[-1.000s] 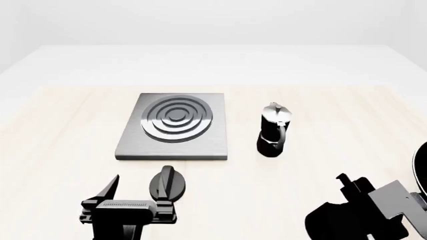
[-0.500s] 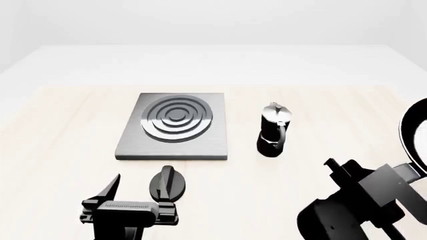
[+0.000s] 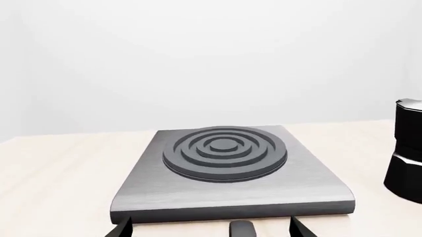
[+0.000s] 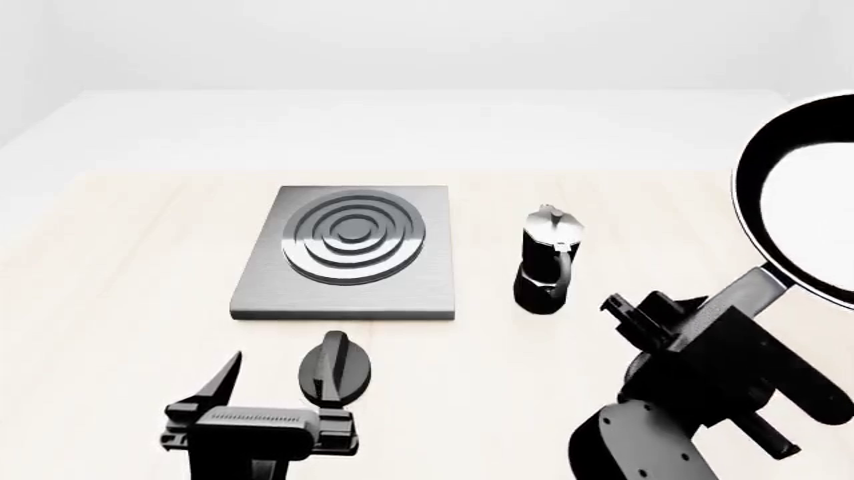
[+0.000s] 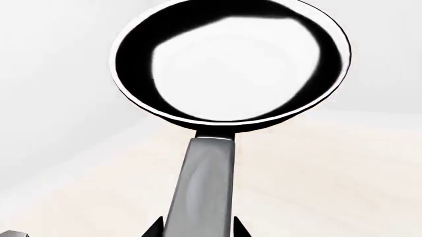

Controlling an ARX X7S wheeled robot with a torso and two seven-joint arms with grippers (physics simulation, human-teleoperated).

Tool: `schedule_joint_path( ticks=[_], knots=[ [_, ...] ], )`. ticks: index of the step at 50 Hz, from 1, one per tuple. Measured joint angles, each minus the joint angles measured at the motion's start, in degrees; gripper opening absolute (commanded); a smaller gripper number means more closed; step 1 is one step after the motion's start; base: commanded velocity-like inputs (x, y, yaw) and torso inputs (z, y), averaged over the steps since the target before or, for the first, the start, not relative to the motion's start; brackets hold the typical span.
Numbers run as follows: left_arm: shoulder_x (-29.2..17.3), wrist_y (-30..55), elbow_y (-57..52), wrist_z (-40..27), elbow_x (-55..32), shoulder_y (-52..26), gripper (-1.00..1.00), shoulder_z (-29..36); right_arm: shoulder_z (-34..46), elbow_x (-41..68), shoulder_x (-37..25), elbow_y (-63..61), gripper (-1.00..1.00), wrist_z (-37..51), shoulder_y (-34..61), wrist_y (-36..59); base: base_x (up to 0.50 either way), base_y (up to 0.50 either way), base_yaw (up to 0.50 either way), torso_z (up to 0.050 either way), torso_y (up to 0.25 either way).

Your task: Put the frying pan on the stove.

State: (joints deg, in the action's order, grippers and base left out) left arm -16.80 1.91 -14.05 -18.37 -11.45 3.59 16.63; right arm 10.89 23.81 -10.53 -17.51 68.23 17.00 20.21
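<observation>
With our right gripper [image 4: 747,300] clamping the pan [image 4: 801,200] by its handle, we hold it high to clear the pot [image 4: 547,260] toward the stove [image 4: 350,255]; left gripper [image 4: 260,420] spread, idle.

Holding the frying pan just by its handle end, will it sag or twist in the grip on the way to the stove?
Likely some droop: the right gripper holds the frying pan far along its long handle, the bowl overhanging. The smooth, glossy handle may let it twist. The stove is flat and wider, so landing should be forgiving.
</observation>
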Motion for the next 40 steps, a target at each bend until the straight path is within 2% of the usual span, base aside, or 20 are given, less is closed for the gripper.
schedule_joint_path(
  ticks=[40],
  knots=[
    [-0.84,0.07,-0.92,-1.32,-0.17,0.33,1.0,0.27,11.57,2.17,-3.21,-4.52,-1.0,-13.93,2.12,-3.27,0.0,0.0,0.0,0.0,0.002]
  ],
)
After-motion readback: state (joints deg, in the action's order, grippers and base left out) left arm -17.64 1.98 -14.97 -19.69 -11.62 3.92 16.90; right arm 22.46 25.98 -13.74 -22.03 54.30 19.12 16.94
